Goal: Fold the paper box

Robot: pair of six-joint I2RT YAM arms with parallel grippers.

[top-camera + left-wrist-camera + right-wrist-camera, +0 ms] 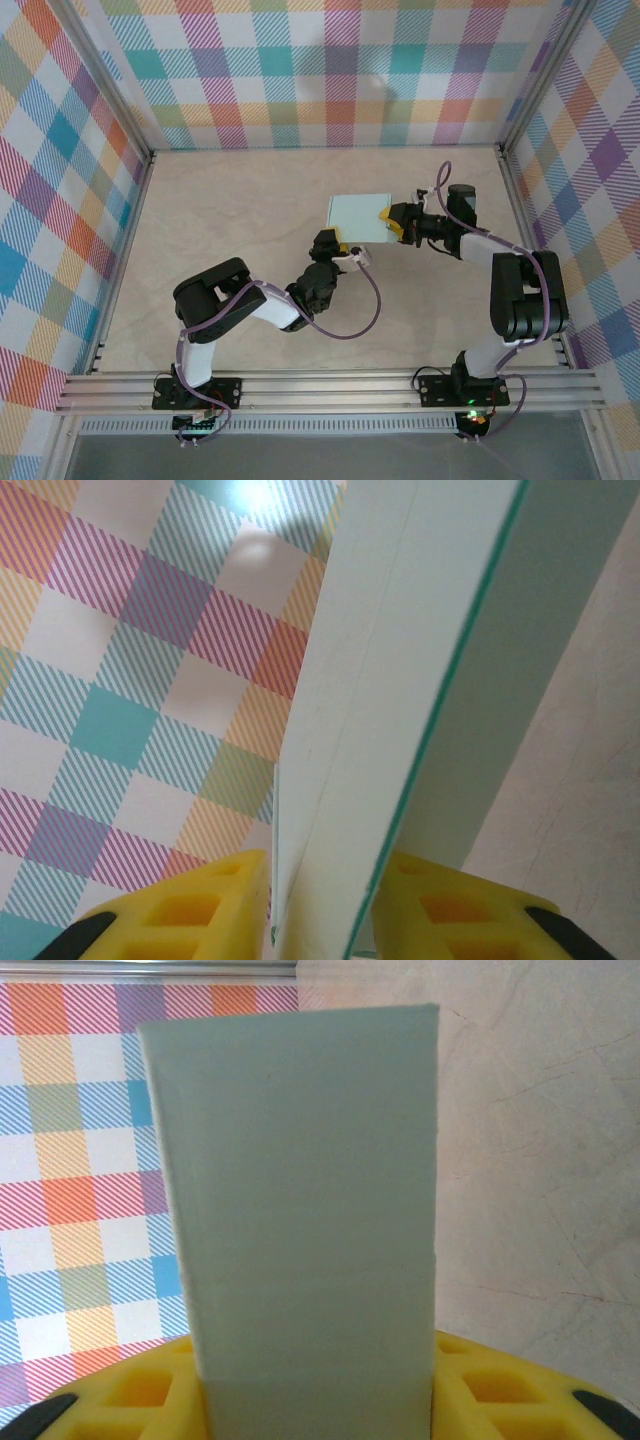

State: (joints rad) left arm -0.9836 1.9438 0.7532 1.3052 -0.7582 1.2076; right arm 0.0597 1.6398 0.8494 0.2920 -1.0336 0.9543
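The paper box (390, 700) runs off the top and bottom of the left wrist view. The left gripper (325, 880) is cropped to two yellow finger ends, so whether they pinch the card cannot be told. In the right wrist view the box's lower end is hidden between the cropped fingers of the right gripper (315, 1360).

The desk (250, 200) is a pale beige slab with faint marble-like veining. Plaid walls (330, 70) close it in at the far end and along both sides. An aluminium rail (330, 385) runs along its near edge, carrying the black left arm base (197, 390) and right arm base (460, 385).
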